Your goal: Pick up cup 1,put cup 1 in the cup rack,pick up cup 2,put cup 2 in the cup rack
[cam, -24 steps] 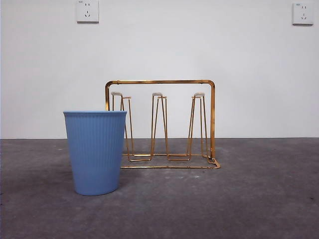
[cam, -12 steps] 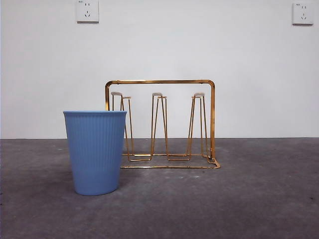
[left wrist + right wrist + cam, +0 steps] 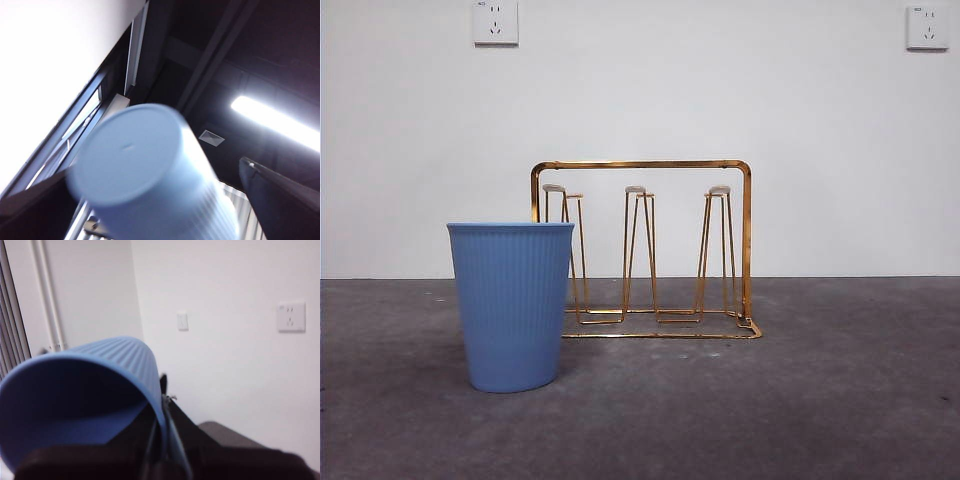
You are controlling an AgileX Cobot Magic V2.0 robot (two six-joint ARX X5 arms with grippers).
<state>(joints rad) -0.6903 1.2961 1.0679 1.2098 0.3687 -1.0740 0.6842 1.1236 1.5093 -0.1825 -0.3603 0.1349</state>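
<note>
Left claw (image 3: 150,175): open and empty, facing the pale cup (image 3: 145,165) held by the right claw. Closed base turned toward the wrist camera, mouth hidden. Ceiling lamp beyond it, so pointing upward, away from the tabletop (image 3: 820,400). View blurred.

Right claw (image 3: 160,410): pinched on rim of ribbed cup (image 3: 85,390), one jaw inside the wall, one outside. Long axis running out ahead of the claw, roughly level, open mouth back toward the wrist.

Neither claw in the front view. Judged high, with cup rack (image 3: 640,165) below both; nearer arm cannot be told.

Rack loops upright, all bare. Standing cup (image 3: 512,305) mouth up on the tabletop, just in front of the rack's end loop.

Next move likely hinges on turning a held cup mouth-down, axis in line with an upright loop.
</note>
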